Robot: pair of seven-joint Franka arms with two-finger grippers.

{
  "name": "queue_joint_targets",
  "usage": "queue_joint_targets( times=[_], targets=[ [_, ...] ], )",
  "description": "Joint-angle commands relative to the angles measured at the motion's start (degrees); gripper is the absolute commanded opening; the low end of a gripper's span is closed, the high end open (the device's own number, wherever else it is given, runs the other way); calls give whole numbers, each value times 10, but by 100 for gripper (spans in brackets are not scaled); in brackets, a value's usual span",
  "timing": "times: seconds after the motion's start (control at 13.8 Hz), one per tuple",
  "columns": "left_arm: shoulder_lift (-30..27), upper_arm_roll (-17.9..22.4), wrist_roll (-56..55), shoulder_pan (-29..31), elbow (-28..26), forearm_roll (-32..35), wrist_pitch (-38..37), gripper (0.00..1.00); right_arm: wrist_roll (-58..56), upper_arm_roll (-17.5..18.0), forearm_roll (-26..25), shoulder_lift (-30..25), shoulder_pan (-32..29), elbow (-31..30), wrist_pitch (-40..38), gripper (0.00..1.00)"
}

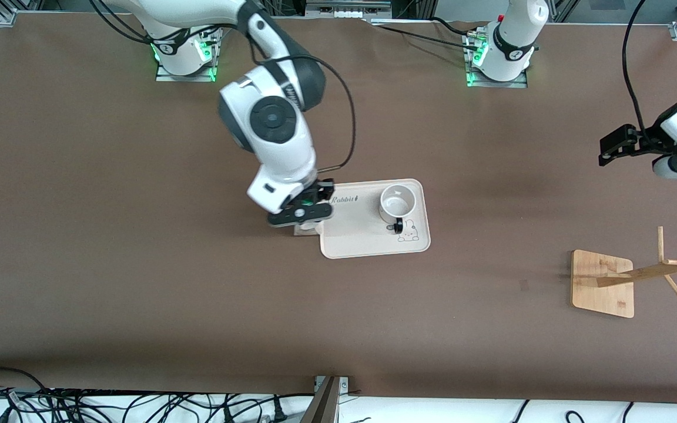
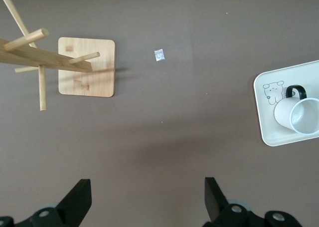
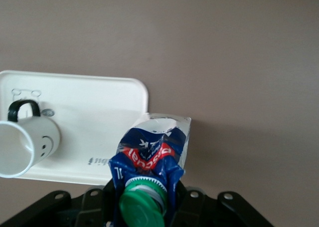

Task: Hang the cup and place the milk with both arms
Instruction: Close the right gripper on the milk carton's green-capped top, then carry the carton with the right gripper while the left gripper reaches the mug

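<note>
Blue milk carton (image 3: 152, 157) is clamped in the right gripper (image 1: 302, 212) just beside the tray's (image 1: 368, 244) edge toward the right arm's end; whether it rests on the table I can't tell, so the milk step looks in hand. Cup (image 1: 398, 203) stands upright on the tray, not yet hung. Left gripper (image 2: 144, 199) hangs released over bare table near the wooden rack (image 1: 606, 282), waiting; next prob. needs the milk set onto the tray w/o bumping the cup.
</note>
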Motion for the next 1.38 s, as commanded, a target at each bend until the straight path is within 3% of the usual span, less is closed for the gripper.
queue_joint_targets(
  times=[0.0, 0.22, 0.44, 0.8, 1.02, 1.31],
  targets=[
    [14, 3, -2, 0, 18, -10, -8, 100, -42, 5, 25, -24, -48, 3, -27, 36],
    [14, 2, -4, -6, 18, -10, -8, 100, -124, 3, 37, -42, -111, -4, -68, 36],
    [14, -5, -37, -11, 18, -10, -9, 100, -211, -5, 36, -70, -172, -65, -66, 37],
    [14, -33, -87, -11, 18, -7, -9, 100, -275, -58, 38, -80, -194, -141, -46, 38],
    [14, -33, -94, -11, 18, -10, -9, 100, -289, -69, 73, -82, -215, -180, -15, 40],
    [61, -105, -223, -39, 17, -10, -4, 100, -313, -71, 75, -119, -226, -282, 78, 43]
  ],
)
